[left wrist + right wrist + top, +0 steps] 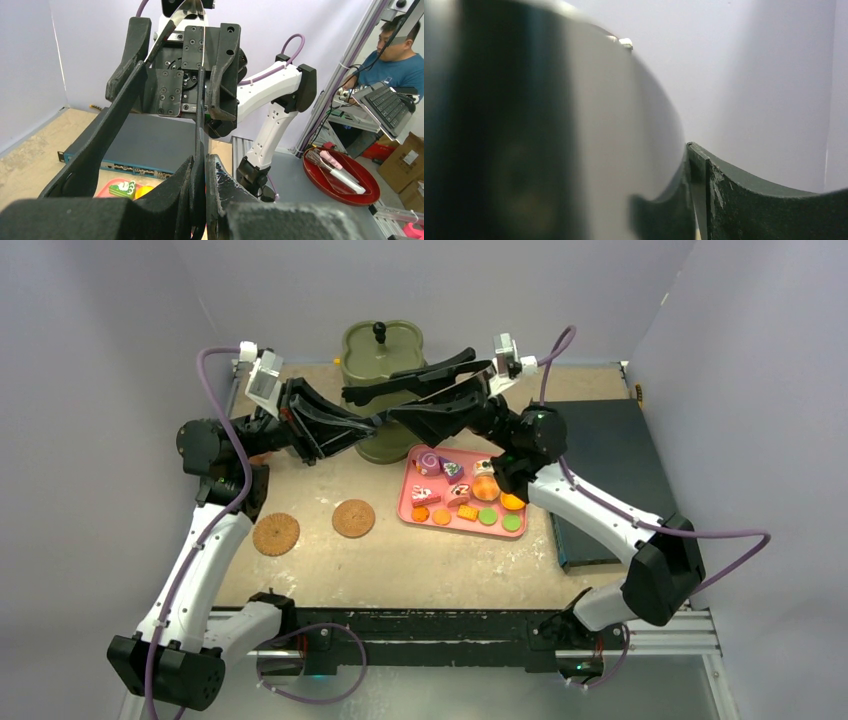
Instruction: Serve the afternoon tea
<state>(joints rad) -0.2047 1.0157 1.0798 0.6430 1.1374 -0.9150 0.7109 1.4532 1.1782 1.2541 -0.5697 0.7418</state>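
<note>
The black tongs hang in the air between both arms, in front of the olive three-tier stand. My left gripper is shut on one thin tong arm, which is pinched between its fingertips. My right gripper is part open around the tongs near their silver hinge end; in the left wrist view its fingers straddle both tong arms. Toy pastries, such as a pink swirl and an orange one, lie on the pink tray. Two brown coasters lie on the table. No cups show.
A dark flat box lies along the right side of the table. The right wrist view is mostly filled by the blurred metal of the tongs and one finger. Grey walls enclose the table at the back and sides.
</note>
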